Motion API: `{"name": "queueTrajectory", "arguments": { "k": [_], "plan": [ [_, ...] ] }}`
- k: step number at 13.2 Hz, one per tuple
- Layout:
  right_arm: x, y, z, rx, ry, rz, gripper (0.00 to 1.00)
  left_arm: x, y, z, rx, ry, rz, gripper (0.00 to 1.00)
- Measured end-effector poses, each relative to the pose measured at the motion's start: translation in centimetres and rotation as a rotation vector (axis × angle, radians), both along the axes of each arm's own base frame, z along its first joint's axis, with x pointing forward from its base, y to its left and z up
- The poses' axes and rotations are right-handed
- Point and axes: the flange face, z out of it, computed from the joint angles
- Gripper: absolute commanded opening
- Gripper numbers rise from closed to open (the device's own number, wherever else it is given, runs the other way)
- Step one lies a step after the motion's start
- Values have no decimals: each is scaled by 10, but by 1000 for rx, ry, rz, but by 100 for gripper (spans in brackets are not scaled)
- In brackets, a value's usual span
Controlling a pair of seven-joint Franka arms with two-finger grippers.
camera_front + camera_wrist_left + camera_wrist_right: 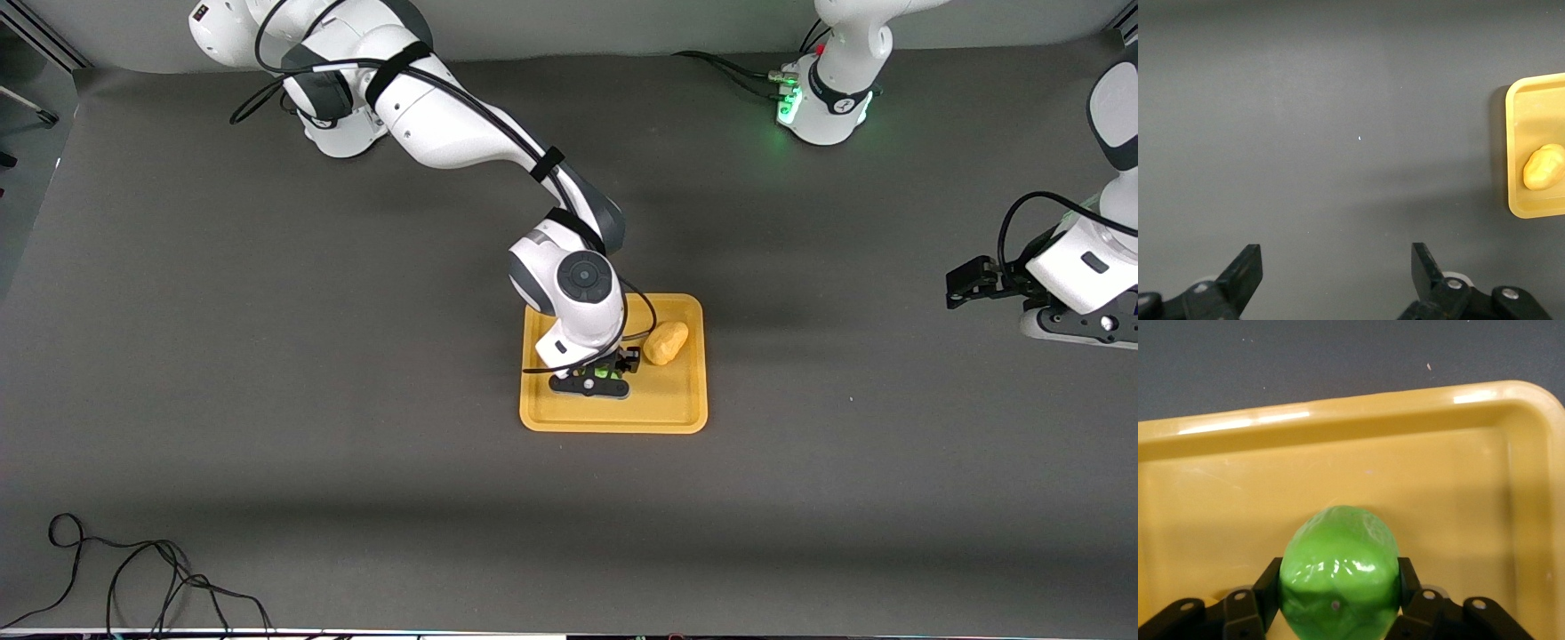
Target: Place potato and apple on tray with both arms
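The yellow-orange tray (660, 411) lies mid-table. The potato (666, 343) rests in it, toward the left arm's end. My right gripper (594, 382) is down in the tray beside the potato and is shut on the green apple (605, 373). In the right wrist view the black fingers (1270, 581) clamp both sides of the apple (1339, 567) low over the tray's floor (1338, 477); I cannot tell whether it touches. My left gripper (956, 289) is open and empty over bare table at the left arm's end. The left wrist view shows its gripper (1336, 267), the tray (1513, 133) and potato (1543, 167).
The dark grey table mat (267, 356) surrounds the tray on all sides. A loose black cable (133, 578) lies near the table's front edge at the right arm's end. The arm bases (822, 107) stand along the back.
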Motion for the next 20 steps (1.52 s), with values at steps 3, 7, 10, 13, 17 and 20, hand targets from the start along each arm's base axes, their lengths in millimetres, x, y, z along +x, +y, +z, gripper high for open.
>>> {"name": "queueTrajectory", "arguments": {
  "k": [3,7,10,13,17,20],
  "plan": [
    [1,-1,0,-1,-1,-1,98,0,0,0,0,1,0,99],
    [8,-7,3,-3,-12,-15,100,0,0,0,0,1,0,99],
    [12,-4,64,6,-10,-26,100,0,0,-1,0,1,0,99],
    [6,-24,189,7,18,-46,100,0,0,-1,0,1,0,99],
    [-13,-87,325,-4,66,-75,100,0,0,-1,0,1,0,99],
    [-19,-160,371,-72,89,-21,100,0,0,-1,0,1,0,99]
  ]
}}
